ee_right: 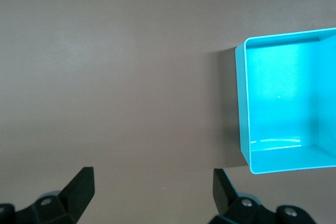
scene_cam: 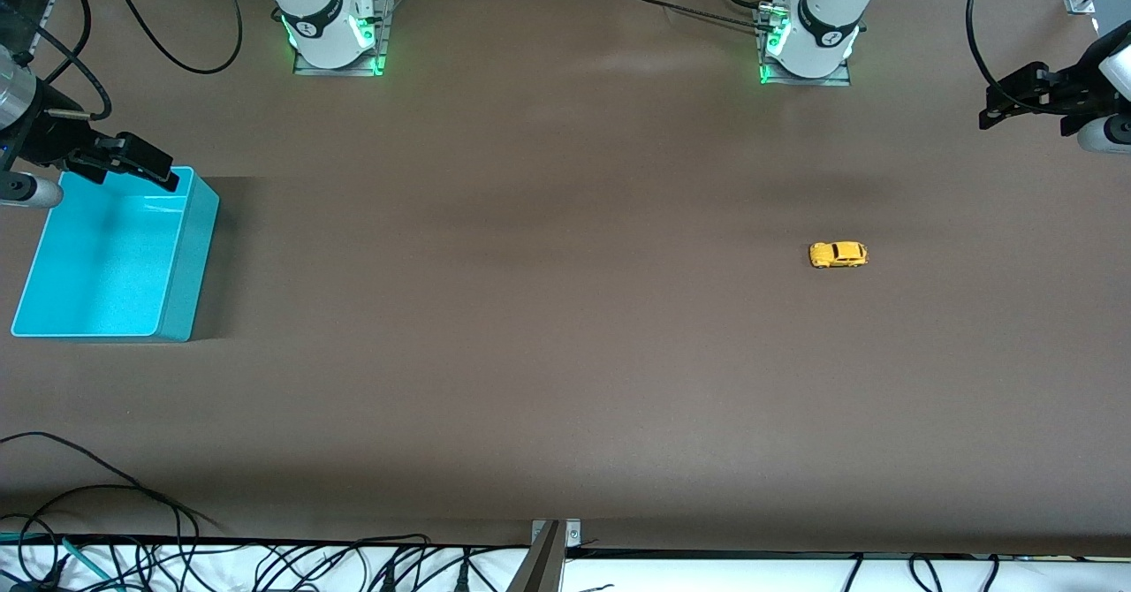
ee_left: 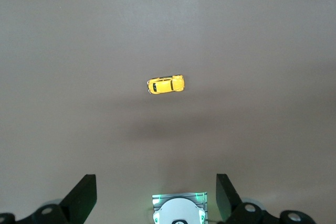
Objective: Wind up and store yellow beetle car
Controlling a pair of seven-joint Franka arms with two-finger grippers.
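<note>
Both pincers cropped, yellow beetle car (scene_cam: 838, 254) — whole

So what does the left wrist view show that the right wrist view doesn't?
Only the left wrist view shows the yellow beetle car, alone on the table, plus a robot base low in the picture. Only the right wrist view shows the turquoise bin, empty as far as it shows. Both share the brown table and an open hand: left hand, right hand.

Brown matte table (scene_cam: 548, 327) fills nearly the whole view; soft shadow bands across its middle; black cables (scene_cam: 132, 548) tangled on a white strip along the near edge; metal bracket (scene_cam: 555, 535) at near edge, mid-table.
</note>
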